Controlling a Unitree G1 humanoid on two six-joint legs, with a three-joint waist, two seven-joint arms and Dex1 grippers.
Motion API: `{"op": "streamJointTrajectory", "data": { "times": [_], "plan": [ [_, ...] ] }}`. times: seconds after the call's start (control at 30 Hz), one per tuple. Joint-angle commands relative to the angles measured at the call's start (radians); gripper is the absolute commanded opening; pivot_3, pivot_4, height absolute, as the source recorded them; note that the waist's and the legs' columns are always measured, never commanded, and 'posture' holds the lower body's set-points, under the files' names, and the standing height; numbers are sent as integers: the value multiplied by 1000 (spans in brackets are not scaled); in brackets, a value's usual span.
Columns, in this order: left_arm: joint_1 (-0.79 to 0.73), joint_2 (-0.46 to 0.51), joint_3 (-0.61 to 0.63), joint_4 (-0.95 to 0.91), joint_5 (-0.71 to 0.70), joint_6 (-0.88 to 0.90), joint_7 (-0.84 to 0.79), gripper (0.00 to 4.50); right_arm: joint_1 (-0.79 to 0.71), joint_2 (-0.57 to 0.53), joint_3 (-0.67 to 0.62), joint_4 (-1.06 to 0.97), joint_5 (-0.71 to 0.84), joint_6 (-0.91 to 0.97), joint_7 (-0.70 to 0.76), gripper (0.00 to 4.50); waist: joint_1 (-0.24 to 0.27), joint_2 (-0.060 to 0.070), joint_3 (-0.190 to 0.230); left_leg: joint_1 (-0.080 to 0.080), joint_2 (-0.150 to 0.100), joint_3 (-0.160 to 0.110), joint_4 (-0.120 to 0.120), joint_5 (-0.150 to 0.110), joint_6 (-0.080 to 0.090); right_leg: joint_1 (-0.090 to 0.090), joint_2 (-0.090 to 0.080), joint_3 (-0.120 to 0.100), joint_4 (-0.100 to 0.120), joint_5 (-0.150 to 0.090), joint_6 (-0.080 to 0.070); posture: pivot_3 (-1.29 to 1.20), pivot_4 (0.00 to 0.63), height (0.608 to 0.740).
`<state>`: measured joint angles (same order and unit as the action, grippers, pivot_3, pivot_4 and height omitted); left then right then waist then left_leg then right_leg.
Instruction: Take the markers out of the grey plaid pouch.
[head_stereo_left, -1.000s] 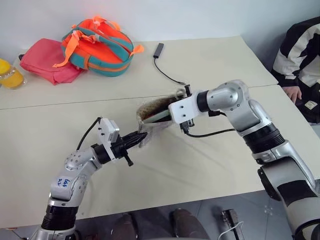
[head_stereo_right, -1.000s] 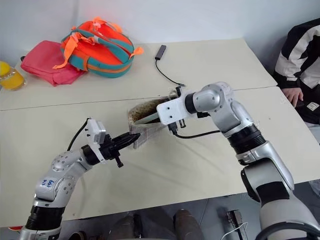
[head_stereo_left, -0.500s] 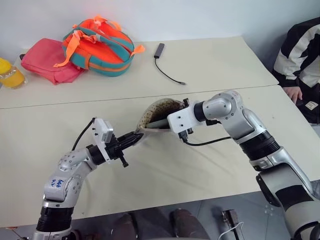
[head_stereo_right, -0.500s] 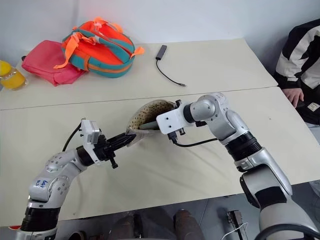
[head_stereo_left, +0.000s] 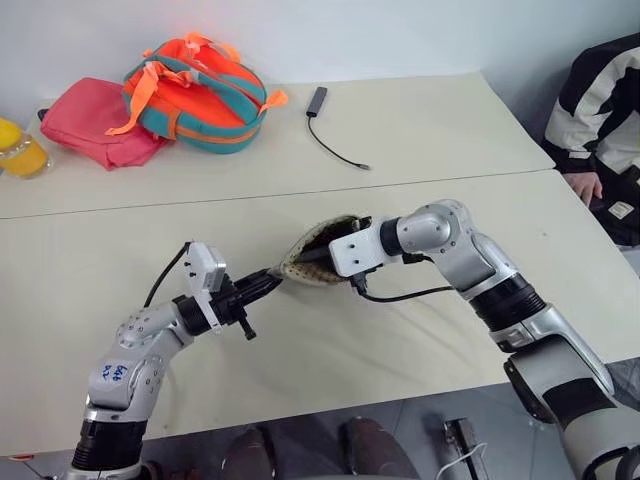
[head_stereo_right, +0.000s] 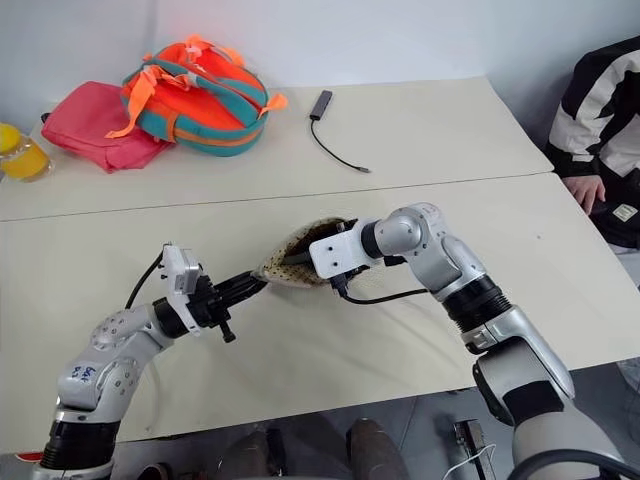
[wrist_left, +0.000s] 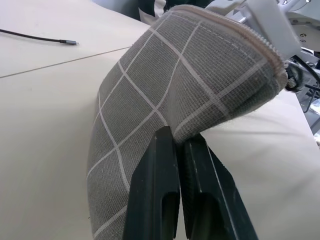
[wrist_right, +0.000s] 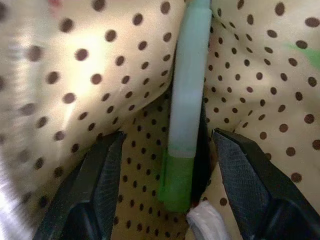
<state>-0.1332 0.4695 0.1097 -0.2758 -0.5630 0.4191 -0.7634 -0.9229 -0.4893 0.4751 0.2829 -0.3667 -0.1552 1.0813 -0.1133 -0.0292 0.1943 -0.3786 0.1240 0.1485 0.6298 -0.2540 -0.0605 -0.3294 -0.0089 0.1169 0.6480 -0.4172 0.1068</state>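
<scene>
The grey plaid pouch (head_stereo_left: 300, 268) lies mid-table, its mouth open and showing dotted lining. My left gripper (head_stereo_left: 268, 286) is shut on the pouch's near corner; in the left wrist view the two fingers (wrist_left: 155, 170) pinch a fold of the plaid fabric (wrist_left: 165, 75). My right gripper (wrist_right: 169, 136) reaches into the pouch's mouth from the right. Its fingers (wrist_right: 97, 190) stand open on either side of a light green marker (wrist_right: 182, 115), which lies in a crease of the lining. Neither finger touches the marker. The red marker is hidden.
An orange-teal backpack (head_stereo_left: 200, 90) and a pink bag (head_stereo_left: 100, 122) sit at the table's far left. A black cable with an adapter (head_stereo_left: 335, 140) lies behind the pouch. A person (head_stereo_left: 600, 110) sits at the right edge. A yellow object (head_stereo_left: 18, 148) is at far left.
My right gripper has sunk into the pouch's mouth and its fingers have spread apart. The pouch has stayed at about the same height. The left gripper keeps its pinch.
</scene>
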Motion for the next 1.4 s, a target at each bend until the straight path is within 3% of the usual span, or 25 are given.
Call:
{"op": "streamJointTrajectory", "data": {
  "times": [0.03, 0.13, 0.3, 0.7, 0.93, 1.13, 1.4],
  "plan": [
    [3, -1, 18, -59, -41, -14, -17, 0, -8, 24, 2, 8, -3, -5, -22, 2772, -1, 0, 0, 0, 0, 0, 0, 0, 0, 0, 0, 0, 0, 0, 0, 0, 150, 740],
    [-2, -3, 11, -61, -41, -14, -15, 0, 6, 28, 6, 19, -14, -3, -33, 2118, 1, 0, 0, 0, 0, 0, 0, 0, 0, 0, 0, 0, 1, 0, 0, 0, 150, 740],
    [3, -5, 12, -56, -34, -20, -7, 0, 7, 17, -25, -42, 21, 32, -4, 426, 2, 0, 0, 0, 0, 0, 0, 0, 0, 0, 0, 0, 1, 0, 0, 0, 150, 740],
    [-13, -13, 38, -8, -23, -44, 2, 0, -15, -54, -108, -235, 211, 181, 169, 397, 3, 0, 0, 0, 0, -1, 0, 0, 0, 0, 0, -1, 0, 0, 0, 0, 150, 740],
    [-13, -10, 42, -3, -22, -44, 1, 0, -11, -79, -128, -245, 258, 214, 188, 397, 3, 0, 0, 0, 0, 0, 0, 0, 0, 0, 0, 0, 0, 0, 0, 0, 150, 740],
    [-9, -4, 43, 2, -2, -55, 8, 0, -72, -60, -228, -291, 409, 343, 186, 397, 2, 0, 0, 0, 0, 0, -1, 0, 0, 0, 0, 0, 0, 0, 0, 0, 150, 740],
    [-52, -13, 72, 72, 61, -141, 60, 0, -97, -92, -290, -317, 491, 421, 176, 397, 4, 0, 0, -1, 0, -1, -1, 0, 0, 0, 0, -1, -1, 0, 0, 0, 150, 740]
  ]
}}
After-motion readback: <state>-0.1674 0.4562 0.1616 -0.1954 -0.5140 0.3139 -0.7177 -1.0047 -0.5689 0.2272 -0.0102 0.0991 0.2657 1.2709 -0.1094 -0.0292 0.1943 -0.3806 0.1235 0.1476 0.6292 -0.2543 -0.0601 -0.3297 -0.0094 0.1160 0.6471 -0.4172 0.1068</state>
